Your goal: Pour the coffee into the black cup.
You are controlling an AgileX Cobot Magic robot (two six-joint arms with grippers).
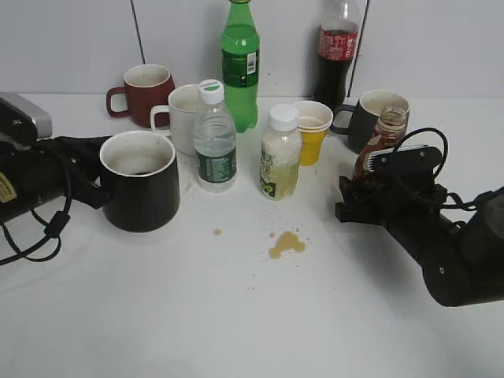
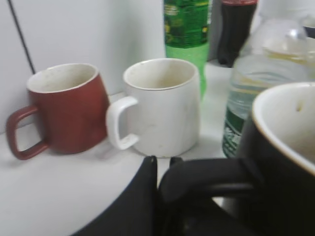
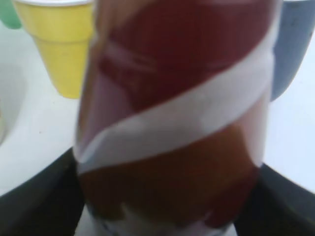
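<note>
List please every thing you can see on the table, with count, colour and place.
coffee bottle: 1, brown, right, between fingers of open right pincer
black cup: 1, black, left, handle in left pincer
maroon mug: 1, back left
white mug: 1, beside maroon mug
grey mug: 1, dark, back right
yellow cup: 1, centre
water bottle: 1, clear, centre
pale drink bottle: 1, centre
green bottle: 1, back
cola bottle: 1, back
spill: brown, front centre
left pincer: black
right pincer: black
</note>
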